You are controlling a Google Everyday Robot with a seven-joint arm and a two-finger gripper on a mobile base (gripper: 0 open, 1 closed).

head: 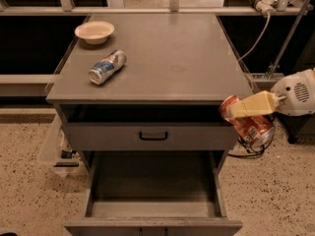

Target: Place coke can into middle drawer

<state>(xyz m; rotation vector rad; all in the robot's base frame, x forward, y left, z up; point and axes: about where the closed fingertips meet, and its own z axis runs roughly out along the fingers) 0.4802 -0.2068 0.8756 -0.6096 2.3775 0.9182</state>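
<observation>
The coke can [251, 127] is red-orange with silver ends, tilted, held in the air just off the cabinet's right side, beside the top drawer front. My gripper [241, 113] comes in from the right on a white arm and is shut on the can, one cream finger [253, 104] lying across its upper side. The middle drawer [152, 208] is pulled out at the bottom of the cabinet, its grey tray bare. The can is to the right of and above that drawer.
A blue, white and red can [107, 67] lies on its side on the cabinet top [172, 58], with a cream bowl [94, 32] behind it. The top drawer front with a black handle [153, 136] is shut. Cables hang at the right [256, 38].
</observation>
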